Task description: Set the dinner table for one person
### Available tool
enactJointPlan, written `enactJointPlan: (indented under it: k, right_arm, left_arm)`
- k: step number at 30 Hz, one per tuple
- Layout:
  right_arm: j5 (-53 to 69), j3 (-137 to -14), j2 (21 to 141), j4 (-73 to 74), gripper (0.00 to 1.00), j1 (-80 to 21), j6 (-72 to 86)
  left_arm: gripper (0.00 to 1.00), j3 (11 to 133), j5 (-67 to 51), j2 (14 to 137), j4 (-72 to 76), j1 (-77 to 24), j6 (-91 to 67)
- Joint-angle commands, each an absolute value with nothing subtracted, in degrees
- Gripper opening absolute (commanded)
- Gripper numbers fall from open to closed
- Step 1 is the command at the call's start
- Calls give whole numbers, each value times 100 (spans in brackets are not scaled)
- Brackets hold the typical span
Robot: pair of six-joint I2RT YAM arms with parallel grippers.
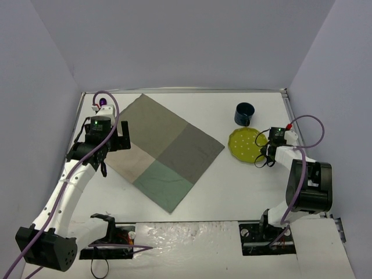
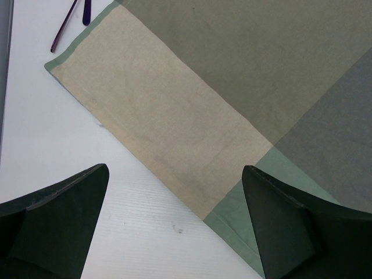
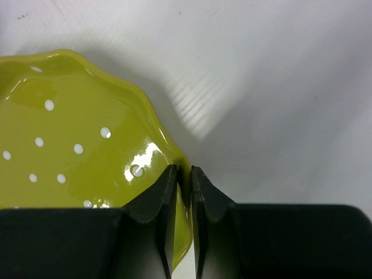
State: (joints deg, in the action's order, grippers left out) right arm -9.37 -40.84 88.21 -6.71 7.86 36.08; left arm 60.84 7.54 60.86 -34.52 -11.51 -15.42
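Two dark purple handles run off the upper edge of the left wrist view, so their working ends are unseen. From above they show only as a purple speck by the left arm, too small to name. The patchwork cloth is cut by that wrist view's upper and right edges. The green plate runs off the left edge of the right wrist view. There the right gripper covers its near part. From above, that gripper masks the plate's right rim.
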Motion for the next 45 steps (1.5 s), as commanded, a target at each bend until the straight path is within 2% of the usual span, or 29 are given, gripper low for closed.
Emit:
enactJointPlan:
  k: [1, 11, 21, 26, 32, 45]
  right_arm:
    - [-943, -4000, 8492, -237, 6, 843, 3560]
    - [-368, -3583, 8581, -709, 23, 844, 3729]
    - [-303, -3369, 8461, -736, 23, 844, 3850]
    - [-381, -3386, 8623, -744, 21, 844, 3814]
    - [-411, -3328, 8533, -732, 0, 856, 3839]
    - [-130, -3866, 6896, -31, 0, 857, 4015]
  left_arm:
    - [97, 6231, 783, 6046, -3305, -1082, -1485]
    - [97, 6198, 775, 6072, -3280, -1063, -1501]
    - [97, 6187, 750, 6091, -3270, -1037, -1512]
    - [97, 6179, 744, 6100, -3261, -1028, -1512]
    - [97, 6170, 752, 6091, -3257, -1028, -1512]
    - [97, 6152, 690, 6125, -3226, -998, -1538]
